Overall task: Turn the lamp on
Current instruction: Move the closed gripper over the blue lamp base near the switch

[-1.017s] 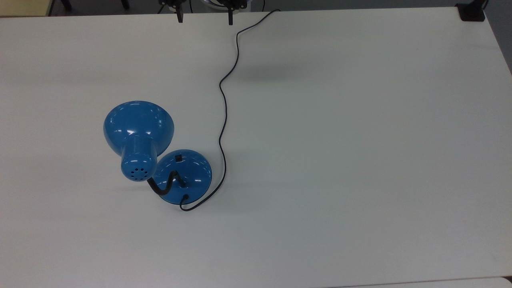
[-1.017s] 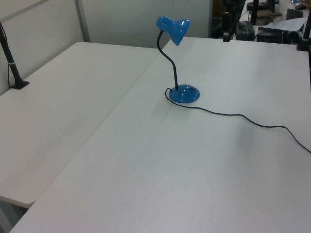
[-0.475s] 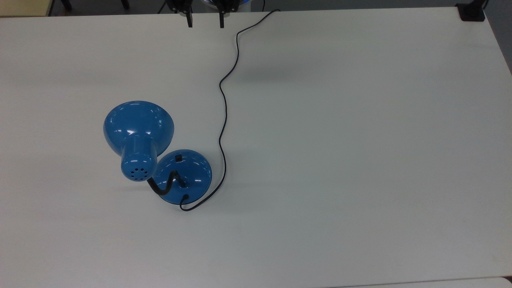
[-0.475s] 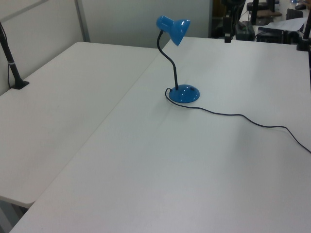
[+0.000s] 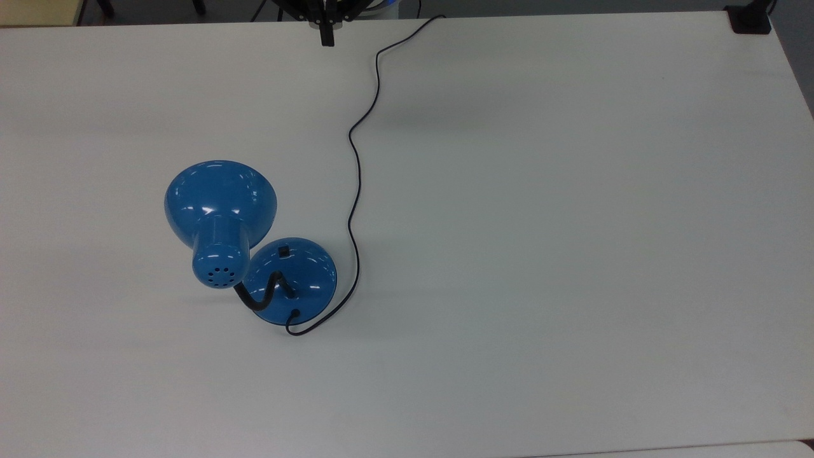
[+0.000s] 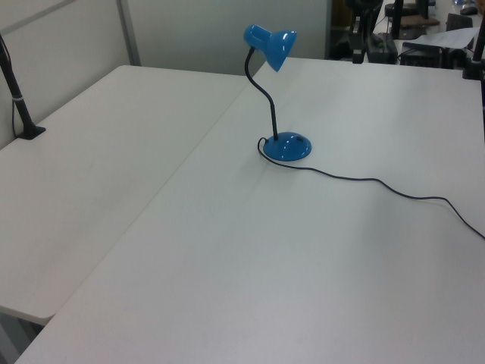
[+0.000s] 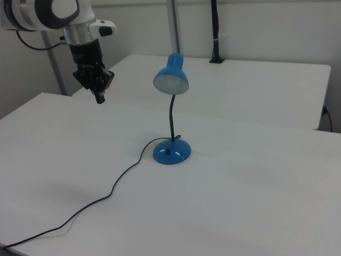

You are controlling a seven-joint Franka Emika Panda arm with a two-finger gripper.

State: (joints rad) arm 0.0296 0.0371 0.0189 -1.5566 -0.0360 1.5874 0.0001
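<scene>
- Gripper (image 7: 99, 98): suspended above the white table (image 7: 224, 202), well apart from the lamp. In the right view it hangs at the upper left, pointing downward, beneath the arm's white and black wrist. In the top view the gripper (image 5: 327, 39) sits at the upper edge, above the far side of the table (image 5: 572, 254).
- Finger state: the two black fingers are pressed together with no visible gap between them, and they hold nothing.
- Lamp (image 5: 251, 254): blue desk lamp standing upright on the table. In the top view it is left of centre; in the right view the lamp (image 7: 171, 114) is near the middle.
- Base (image 5: 299, 280): round, domed, resting flat on the table. A small black switch (image 5: 284, 251) sits on its upper surface, on the side toward the top view's upper edge.
- Shade (image 5: 219, 203): bell-shaped, carried on a curved black gooseneck (image 7: 171, 120). In the top view it overhangs the table to the upper left of the base. In the right view its opening faces the camera and looks unlit.
- Cord (image 5: 356, 191): thin, black, leaving the base on the side toward the top view's lower edge, looping round the base's right side, then running in a wavy line to the table's far edge just to the right of the gripper.
- In the left view the lamp (image 6: 276, 98) stands on the nearer of two adjoining white tables, with the cord (image 6: 394, 189) trailing off toward the left view's right.
</scene>
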